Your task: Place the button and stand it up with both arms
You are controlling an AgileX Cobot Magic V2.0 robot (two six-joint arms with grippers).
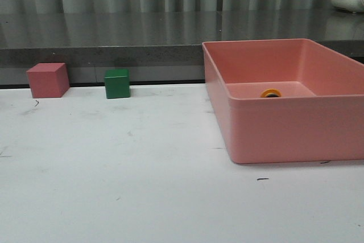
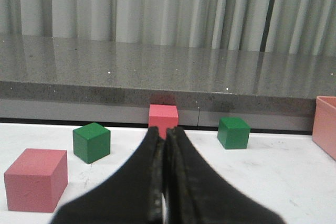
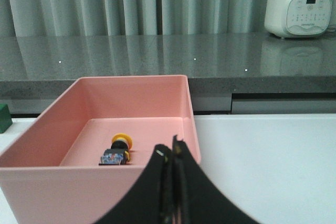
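Nearest the lens in each wrist view are the black fingers, pressed together with nothing between them: left gripper [image 2: 164,145] and right gripper [image 3: 172,156], both cut off by the lower frame edge; neither arm appears in the front view. White table [image 1: 114,169], scuffed with small dark marks, fills the foreground of the front view. Pink bin [image 1: 273,135] stands on the table at the right; its near wall hides most of its floor from the front, so that only a yellow arc of the button [image 1: 271,93] shows above the rim. In the right wrist view the button [image 3: 117,150] is seen whole, lying on its side on the bin floor, apart from the walls. Its long axis runs roughly from the near wall toward the far wall, yellow domed cap pointing away from the gripper, bluish clear base toward it; black body between; collar too small to make out. Pink cube [image 1: 48,80] and green cube [image 1: 117,83] sit near each other at the table's far edge, left of the bin. The left wrist view shows two pink and two green cubes, the far pink one partly hidden by the fingertips. A white appliance [image 3: 299,3] stands on the grey counter [image 3: 157,51] behind
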